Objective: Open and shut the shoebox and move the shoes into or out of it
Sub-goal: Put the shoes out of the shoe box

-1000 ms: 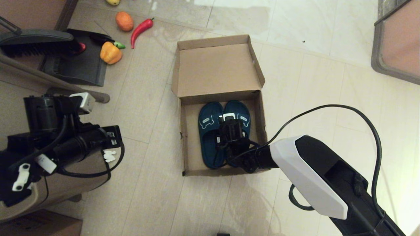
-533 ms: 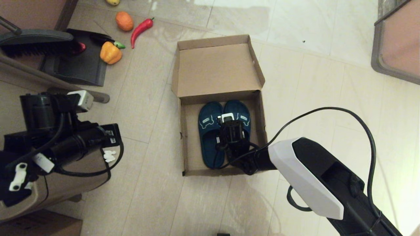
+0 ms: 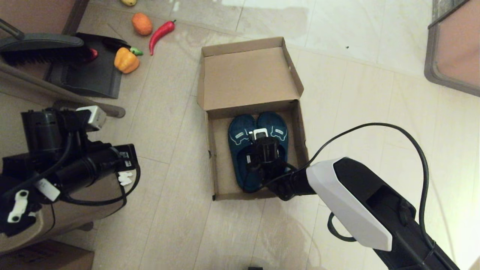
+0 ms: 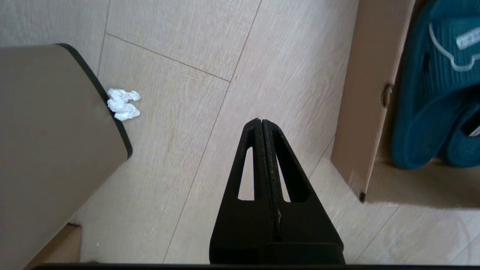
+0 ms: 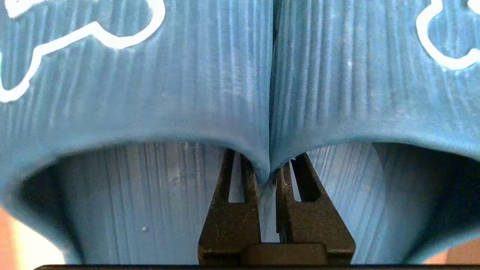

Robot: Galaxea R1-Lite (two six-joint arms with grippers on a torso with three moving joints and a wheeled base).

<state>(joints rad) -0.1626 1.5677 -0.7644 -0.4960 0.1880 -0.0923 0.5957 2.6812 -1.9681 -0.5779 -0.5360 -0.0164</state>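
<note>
The shoebox (image 3: 219, 165) lies on the floor with its hinged lid (image 3: 247, 78) folded open away from me. Inside it, side by side, are the two teal slide shoes (image 3: 240, 133). My right gripper (image 5: 268, 167) reaches into the box and is shut on the touching inner strap edges of both shoes (image 5: 210, 75); in the head view its wrist (image 3: 264, 153) covers the fingers. My left gripper (image 4: 261, 122) hangs shut and empty over bare floor, left of the shoebox wall (image 4: 363, 93).
A tan bin (image 4: 45, 150) and a crumpled white paper (image 4: 122, 103) sit beside the left arm (image 3: 75, 165). Back left are a dustpan (image 3: 86, 75), brush (image 3: 41, 47), yellow pepper (image 3: 126, 60), red chili (image 3: 160, 34) and orange (image 3: 141, 23). A darker box (image 3: 45, 257) sits near left.
The shoebox and the shoes have slid a little away from me, with the right gripper now shut on the straps. The left arm has shifted only slightly.
</note>
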